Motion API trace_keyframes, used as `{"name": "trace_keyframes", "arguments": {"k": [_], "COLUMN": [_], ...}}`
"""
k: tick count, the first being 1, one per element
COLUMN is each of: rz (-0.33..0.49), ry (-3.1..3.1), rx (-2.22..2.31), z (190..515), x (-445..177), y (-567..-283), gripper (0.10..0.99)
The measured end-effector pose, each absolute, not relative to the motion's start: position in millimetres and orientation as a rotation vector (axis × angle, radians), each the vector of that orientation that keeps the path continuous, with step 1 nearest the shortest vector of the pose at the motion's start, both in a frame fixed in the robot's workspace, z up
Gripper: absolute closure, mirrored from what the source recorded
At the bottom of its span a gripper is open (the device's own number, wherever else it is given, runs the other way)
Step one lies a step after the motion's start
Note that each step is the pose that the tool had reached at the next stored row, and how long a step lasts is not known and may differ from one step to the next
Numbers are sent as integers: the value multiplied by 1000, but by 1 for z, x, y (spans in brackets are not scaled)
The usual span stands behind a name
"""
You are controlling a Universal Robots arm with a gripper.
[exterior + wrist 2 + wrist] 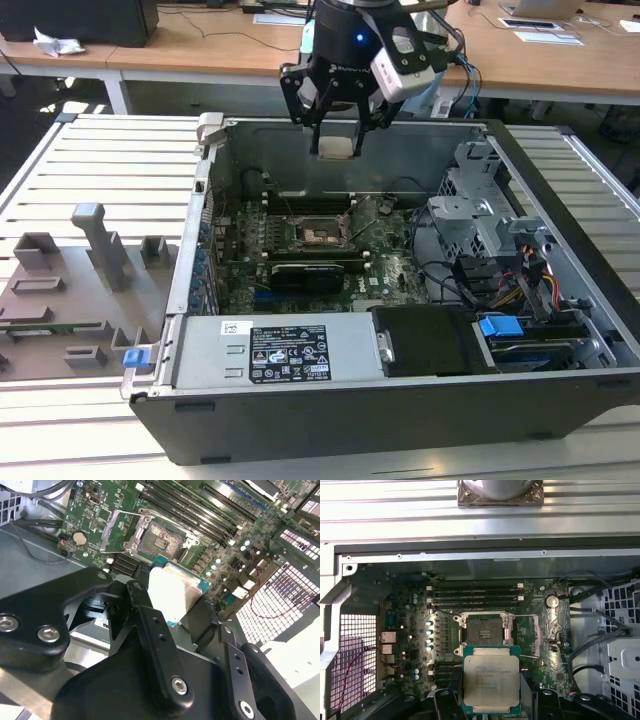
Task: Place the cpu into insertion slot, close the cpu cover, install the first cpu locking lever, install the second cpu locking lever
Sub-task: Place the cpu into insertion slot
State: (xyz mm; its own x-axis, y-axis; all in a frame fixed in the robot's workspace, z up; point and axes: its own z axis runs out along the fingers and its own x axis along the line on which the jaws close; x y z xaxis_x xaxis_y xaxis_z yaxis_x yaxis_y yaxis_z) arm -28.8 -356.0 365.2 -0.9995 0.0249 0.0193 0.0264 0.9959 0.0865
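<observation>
The cpu (491, 682) had a brushed silvery metal top w/ a dull sheen, green edge round it; gripper (337, 148) fingers (150, 625) were matt black w/ shiny steel screws (179, 685); the cpu cover (117, 532) was bare bright metal; motherboard (405, 630) glossy green; case wall (420, 160) matt grey sheet metal; table (100, 150) ribbed pale metal.

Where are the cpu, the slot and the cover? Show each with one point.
cpu (491, 680): first wrist view, middle of its metal top.
slot (483, 628): first wrist view, middle of its contact field.
cover (108, 531): second wrist view, one side bar of the open frame.
</observation>
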Motion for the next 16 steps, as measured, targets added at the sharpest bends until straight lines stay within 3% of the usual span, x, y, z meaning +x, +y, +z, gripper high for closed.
{"name": "trace_keyframes", "arguments": {"k": [16], "rz": [-136], "ry": [-3120], "rx": [-40], "z": [357], "x": [-29], "y": [-356], "gripper": [545]}}
